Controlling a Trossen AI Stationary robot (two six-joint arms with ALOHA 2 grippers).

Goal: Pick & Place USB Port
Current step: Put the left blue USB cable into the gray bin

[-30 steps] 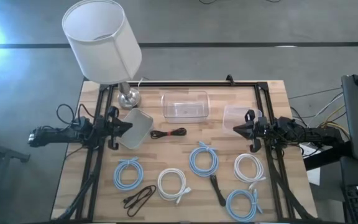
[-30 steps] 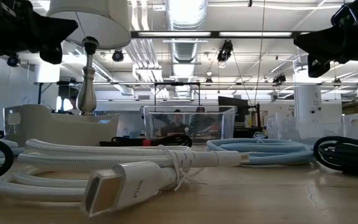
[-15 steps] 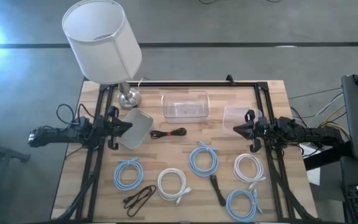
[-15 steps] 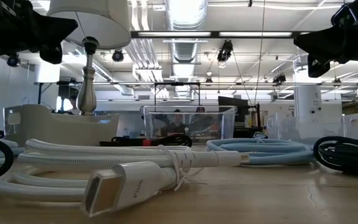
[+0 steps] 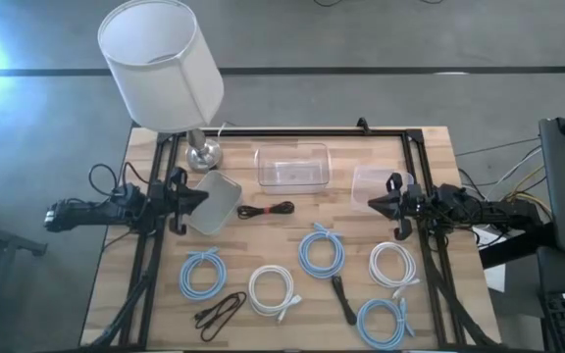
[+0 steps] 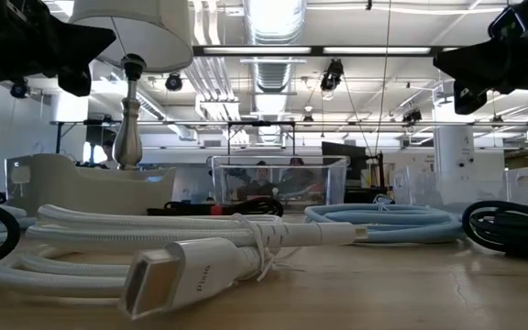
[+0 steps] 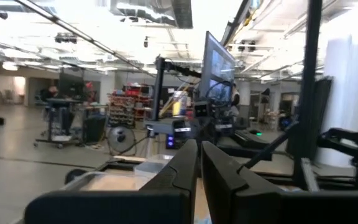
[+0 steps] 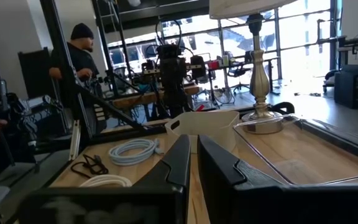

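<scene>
Several coiled USB cables lie flat on the wooden table: light blue coils [image 5: 202, 272] [image 5: 321, 252] [image 5: 381, 321], white coils [image 5: 271, 290] [image 5: 391, 264], and black cables [image 5: 219, 312] [image 5: 266, 210] [image 5: 342, 297]. In the low view a white coil's connector [image 6: 168, 275] lies nearest the camera. My left gripper [image 5: 204, 199] [image 7: 199, 158] hovers shut over the white bin at the table's left side. My right gripper [image 5: 373, 205] [image 8: 193, 152] hovers shut near the table's right side, beside a small clear tub. Both point level toward the table's middle and touch nothing.
A clear rectangular container [image 5: 292, 165] stands at the far middle, a white bin [image 5: 216, 203] at the left, a small clear tub [image 5: 371, 184] at the right. A lamp [image 5: 162, 69] with a white shade stands at the far left corner. A person [image 8: 79, 62] is beyond the table.
</scene>
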